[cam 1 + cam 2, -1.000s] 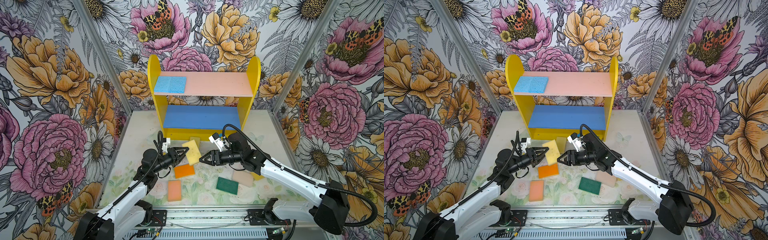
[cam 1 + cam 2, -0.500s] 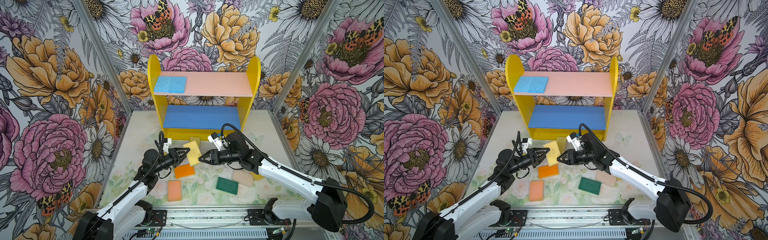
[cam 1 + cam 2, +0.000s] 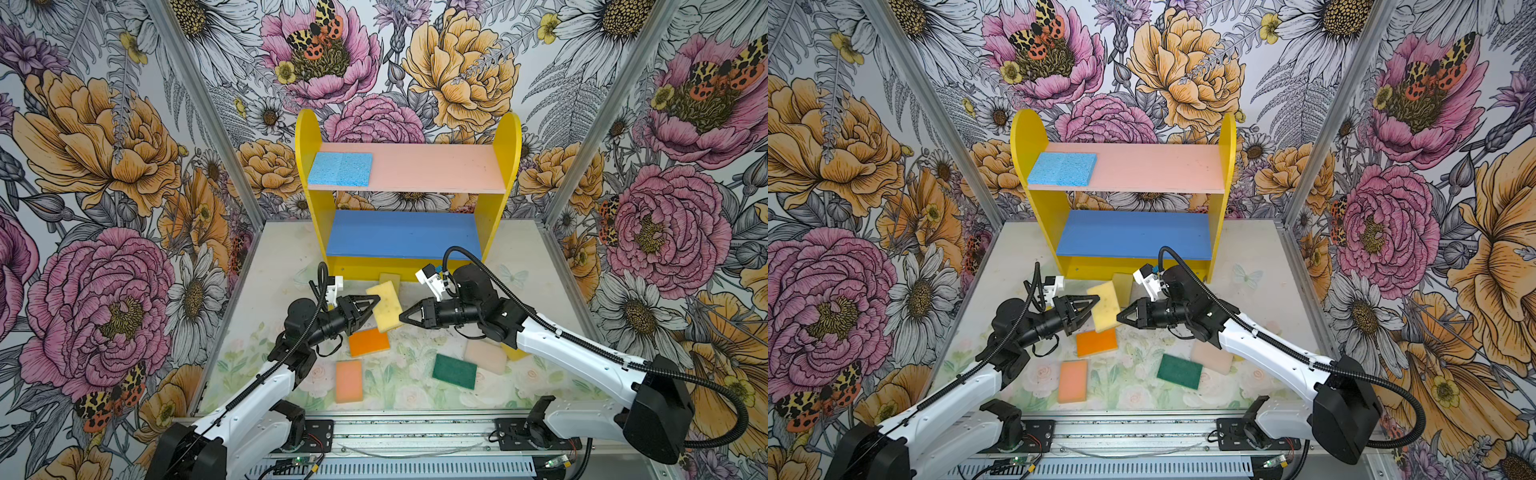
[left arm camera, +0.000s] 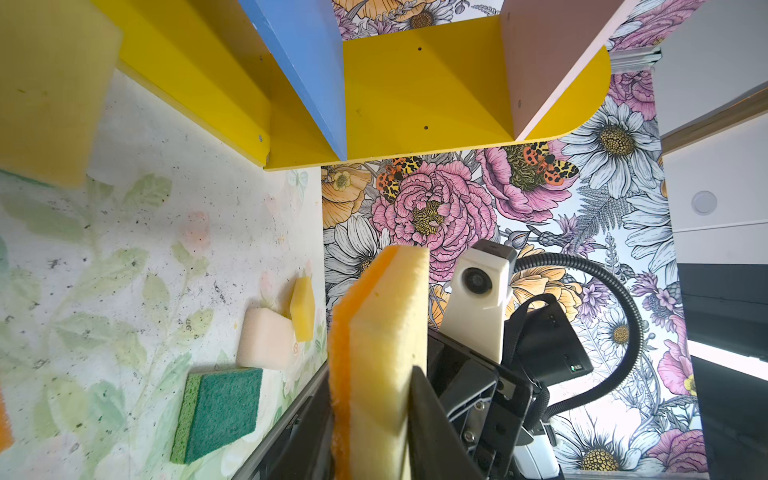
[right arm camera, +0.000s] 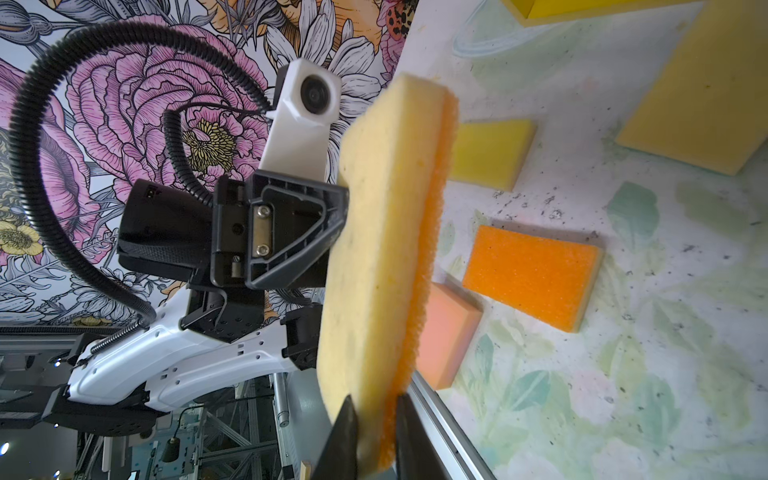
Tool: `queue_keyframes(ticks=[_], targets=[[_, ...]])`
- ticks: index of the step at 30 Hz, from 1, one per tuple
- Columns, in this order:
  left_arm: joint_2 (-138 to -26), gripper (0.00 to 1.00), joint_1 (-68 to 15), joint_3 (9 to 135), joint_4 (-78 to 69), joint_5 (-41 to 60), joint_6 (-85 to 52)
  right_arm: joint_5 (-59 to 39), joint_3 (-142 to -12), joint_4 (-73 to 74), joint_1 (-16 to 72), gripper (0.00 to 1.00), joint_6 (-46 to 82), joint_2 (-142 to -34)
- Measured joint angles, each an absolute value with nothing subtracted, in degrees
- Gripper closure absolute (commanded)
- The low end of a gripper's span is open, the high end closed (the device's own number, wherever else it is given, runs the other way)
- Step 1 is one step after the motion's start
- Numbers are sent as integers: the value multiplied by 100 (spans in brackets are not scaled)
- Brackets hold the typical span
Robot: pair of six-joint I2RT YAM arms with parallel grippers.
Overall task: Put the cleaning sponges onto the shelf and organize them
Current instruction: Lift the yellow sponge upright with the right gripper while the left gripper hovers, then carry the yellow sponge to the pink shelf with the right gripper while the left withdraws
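A yellow sponge with an orange backing [image 3: 386, 307] [image 3: 1106, 305] hangs above the table in front of the shelf [image 3: 432, 168]. My left gripper [image 3: 372, 306] [image 4: 370, 399] is shut on one end of it. My right gripper [image 3: 402, 318] [image 5: 376, 419] is shut on the opposite end, pinching the foam thin. Light blue sponges [image 3: 340, 169] lie at the left of the pink upper board. The blue lower board [image 3: 403, 235] is bare.
On the table lie an orange sponge [image 3: 369, 341], a peach one [image 3: 349, 381], a dark green one [image 3: 454, 371] and a cream one [image 3: 485, 356]. A yellow sponge [image 3: 390, 279] leans at the shelf's base. Floral walls close in three sides.
My right gripper closed on the sponge's free end. My left gripper kept its hold and barely moved.
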State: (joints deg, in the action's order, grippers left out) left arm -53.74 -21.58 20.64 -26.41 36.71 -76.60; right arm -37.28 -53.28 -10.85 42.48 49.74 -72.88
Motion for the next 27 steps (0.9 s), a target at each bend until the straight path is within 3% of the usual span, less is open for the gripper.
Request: queue_keyframes(ticks=[2,8,16,23,27], targets=[[-5369,56,-2156,2064,-2641,3671,-7644,-3730,-5328,-1083,4248,83,4974,-7288],[-5175,1,-2027,2064,-2600,3675,-7651,-3730,-5328,-1083,4248,84,4974,-7288],[-4268,1,-1638,2069,-2099,3629,-7555,-3675,-5330,-1085,4248,85,5022,-7201],[-2357,1,-1153,2698,558,2596,-6361,-3524,-5795,-1328,4241,85,5061,-6971],[-1933,1,-1103,2952,1415,2261,-5859,-3354,-6539,-1555,4215,85,5070,-6947]])
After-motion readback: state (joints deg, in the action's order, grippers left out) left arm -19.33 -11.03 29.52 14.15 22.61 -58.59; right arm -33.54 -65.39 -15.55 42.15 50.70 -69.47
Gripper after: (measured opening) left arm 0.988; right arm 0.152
